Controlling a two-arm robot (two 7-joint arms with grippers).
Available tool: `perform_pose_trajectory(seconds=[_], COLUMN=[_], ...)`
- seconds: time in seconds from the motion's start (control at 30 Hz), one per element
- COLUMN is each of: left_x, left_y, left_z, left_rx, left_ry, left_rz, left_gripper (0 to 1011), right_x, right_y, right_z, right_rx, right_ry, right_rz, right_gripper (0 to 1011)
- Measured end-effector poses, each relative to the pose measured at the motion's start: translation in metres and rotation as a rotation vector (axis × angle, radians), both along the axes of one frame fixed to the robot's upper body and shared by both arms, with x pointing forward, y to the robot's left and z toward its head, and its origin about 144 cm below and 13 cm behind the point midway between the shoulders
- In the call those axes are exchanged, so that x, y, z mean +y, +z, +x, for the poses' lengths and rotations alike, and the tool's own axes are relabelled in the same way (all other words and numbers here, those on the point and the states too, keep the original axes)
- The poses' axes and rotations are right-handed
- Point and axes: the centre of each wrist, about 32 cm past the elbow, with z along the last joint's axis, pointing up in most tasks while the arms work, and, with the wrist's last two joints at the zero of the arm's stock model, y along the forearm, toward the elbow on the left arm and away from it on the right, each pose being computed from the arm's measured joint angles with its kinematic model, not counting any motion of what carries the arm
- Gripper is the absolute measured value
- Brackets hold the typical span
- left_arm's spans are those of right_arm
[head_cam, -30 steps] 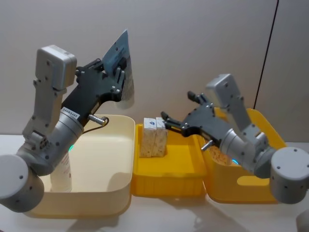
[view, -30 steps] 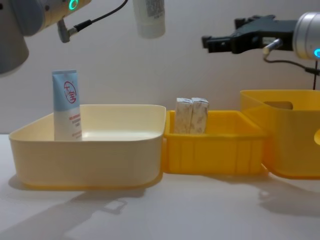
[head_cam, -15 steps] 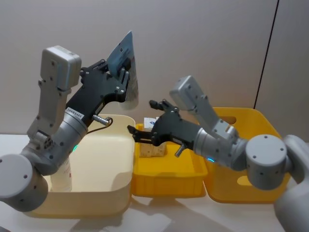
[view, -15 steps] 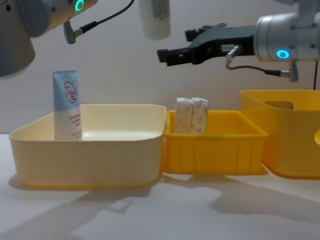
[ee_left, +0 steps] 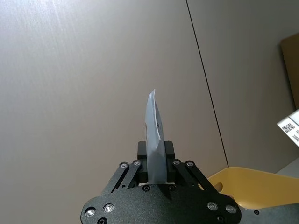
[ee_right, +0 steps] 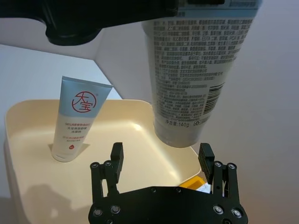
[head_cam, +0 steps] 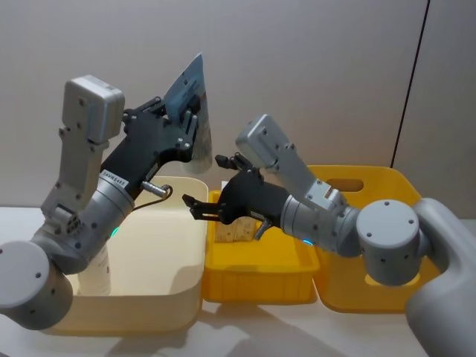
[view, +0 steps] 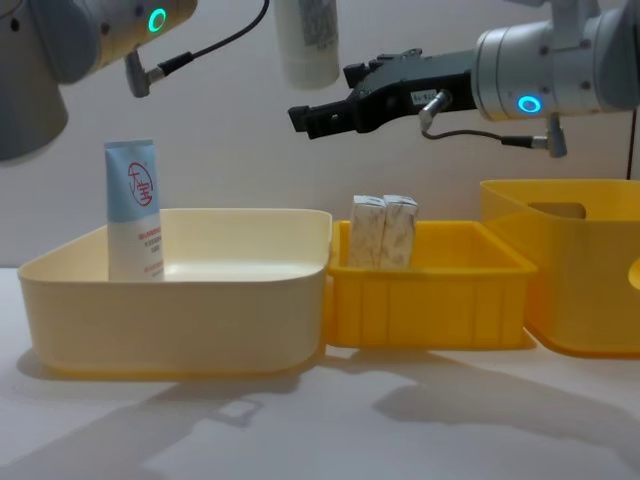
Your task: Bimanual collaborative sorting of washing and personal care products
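High up, clamped tight in the left tool [head_cam: 192, 125]: the whitish tube [view: 307, 40], cap end down. Just below that cap, spread wide and holding nothing, the right tool [ee_right: 161, 158]. Farther down, upright in the cream bin [view: 180, 310] on the worktop [view: 320, 420], the pale blue tube [view: 133, 210]; alongside, two cartons [view: 383, 232] upright in the small yellow bin [view: 430, 300].

Soft, even light falls from above. On the worktop [view: 300, 430], loose-edged shadows lie in front of the cream bin [view: 180, 320] and the yellow tray [view: 430, 310]. Inside the cream bin, a faint shadow sits beside the blue tube [ee_right: 77, 119].
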Motion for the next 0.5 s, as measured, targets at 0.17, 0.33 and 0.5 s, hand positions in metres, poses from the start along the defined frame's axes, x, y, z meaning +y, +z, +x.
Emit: perform_pose_trajectory(seconds=[0.17,0.33,0.5], left_x=[0.0009,0.0016,0.0022], left_y=[-0.0003,-0.0005,-0.0008], left_z=[-0.0005,-0.0009,-0.0011], left_rx=[0.003,0.006,0.009], left_ry=[0.002,0.003,0.004], left_rz=[0.001,0.003,0.005], left_gripper=[202,202,202], right_x=[0.0014,0.0023,0.0047], right_y=[0.0010,0.0014,0.0014], right_z=[-0.0033,-0.0065,-0.0082], right_rx=[-0.008,-0.015,-0.020], right_ry=[-0.019,-0.033,-0.037], right_rz=[-0.010,-0.018,-0.022], right_gripper=[1001,1001,1001])
